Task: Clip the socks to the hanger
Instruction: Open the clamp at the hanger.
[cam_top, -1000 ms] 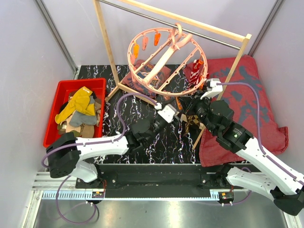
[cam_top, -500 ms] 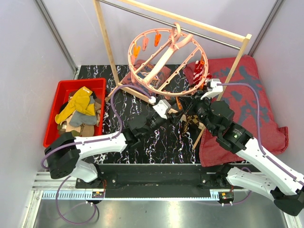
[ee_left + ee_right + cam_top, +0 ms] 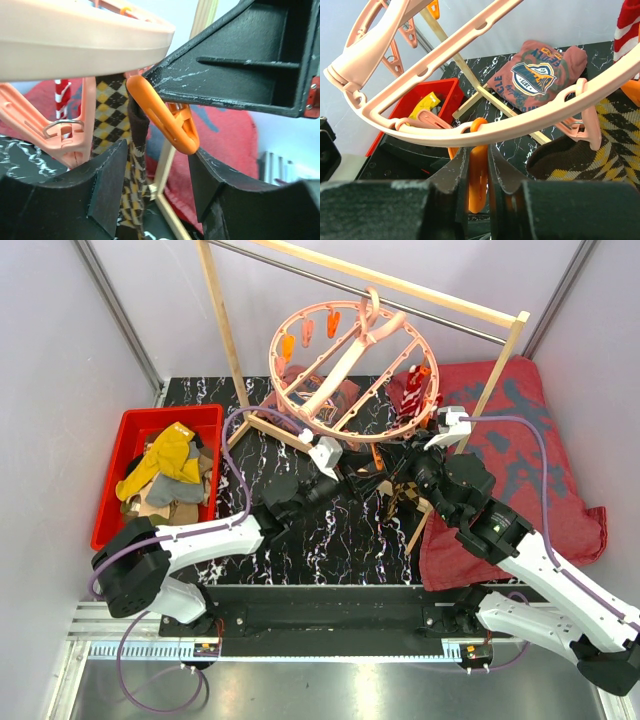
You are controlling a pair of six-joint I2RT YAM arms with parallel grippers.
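Note:
The pink ring hanger (image 3: 335,378) hangs from the wooden rack. A red-white striped sock (image 3: 416,390) is clipped to its right rim. My right gripper (image 3: 478,172) is shut on an orange clip (image 3: 479,175) under the near rim (image 3: 520,125). In the left wrist view that clip (image 3: 165,120) is pinched by the right gripper's black finger (image 3: 235,65), and the brown-tan argyle sock (image 3: 131,165) hangs up against it. My left gripper (image 3: 155,195) stands open around the sock's hanging part, which lies next to the left finger (image 3: 107,185).
A red bin (image 3: 110,490) at the left holds more socks, mustard yellow (image 3: 170,452) on top. The wooden rack's posts (image 3: 225,325) straddle the hanger. A large dark-red cloth (image 3: 530,440) covers the right side, and another patterned cloth (image 3: 540,75) lies behind.
My left gripper has turned in place near the hanger's near rim, and its jaws have narrowed a little. The right arm has stayed put on the clip.

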